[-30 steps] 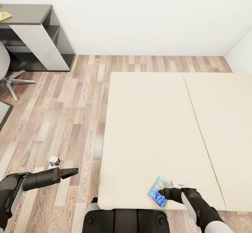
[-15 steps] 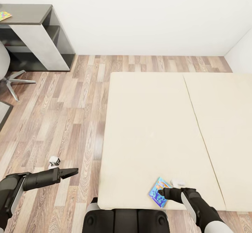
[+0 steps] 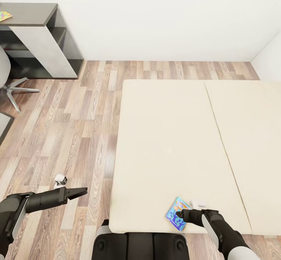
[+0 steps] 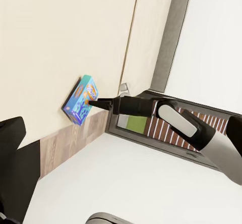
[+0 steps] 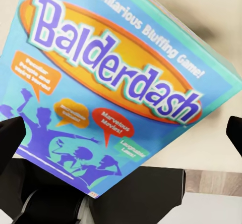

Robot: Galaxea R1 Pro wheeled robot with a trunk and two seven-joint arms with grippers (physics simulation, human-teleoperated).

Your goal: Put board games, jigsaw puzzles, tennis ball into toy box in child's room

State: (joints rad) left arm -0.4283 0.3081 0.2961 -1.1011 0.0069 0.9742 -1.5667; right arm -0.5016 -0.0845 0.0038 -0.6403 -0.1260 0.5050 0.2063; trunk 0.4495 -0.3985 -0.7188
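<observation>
Nothing has moved since before; right gripper (image 3: 180, 214) fingers spread over the board game (image 3: 176, 214); left gripper (image 3: 81, 191) fingers apart.

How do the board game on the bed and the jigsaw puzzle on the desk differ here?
The board game is light blue with an orange logo and lies at the bed's near edge by the right gripper. The jigsaw puzzle is multicoloured, far off on the desk, untouched. Only the puzzle looks thin and flat.

A light blue board game (image 3: 177, 214) with an orange oval "Balderdash" logo lies flat near the bed's (image 3: 168, 143) front edge, on the left beige mattress section. A multicoloured jigsaw puzzle (image 3: 4, 16) rests on the grey tabletop (image 3: 33, 15).
</observation>
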